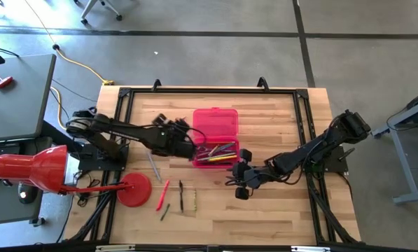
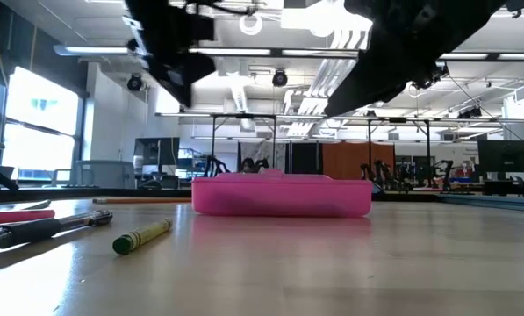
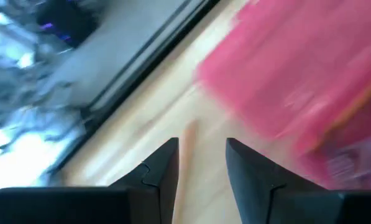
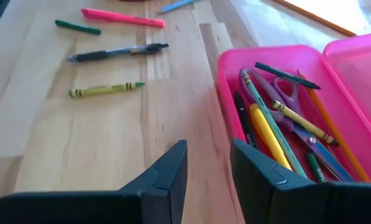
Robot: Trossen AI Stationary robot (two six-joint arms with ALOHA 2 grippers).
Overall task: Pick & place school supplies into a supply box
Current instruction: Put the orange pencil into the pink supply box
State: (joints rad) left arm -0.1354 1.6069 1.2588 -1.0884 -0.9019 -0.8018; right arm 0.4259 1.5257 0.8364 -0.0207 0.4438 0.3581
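Note:
The pink supply box (image 1: 216, 133) lies open on the table's far middle. Its tray (image 4: 278, 118) holds several pens and pencils and the purple-handled scissors (image 4: 286, 93). Loose on the table lie a grey pencil (image 1: 155, 166), a pink pen (image 1: 163, 194), a black pen (image 1: 181, 196), a yellow crayon (image 4: 104, 89) and a green crayon (image 1: 165, 211). My left gripper (image 1: 187, 148) is open above the table by the box's left side, its wrist view (image 3: 201, 149) blurred. My right gripper (image 1: 238, 175) is open and empty, just near-right of the box, above the table (image 4: 209, 152).
A red round disc (image 1: 134, 189) lies at the near left, next to the loose pens. A black frame (image 1: 209, 91) runs along the table's far edge and sides. Bare wood (image 1: 265, 217) shows along the near edge.

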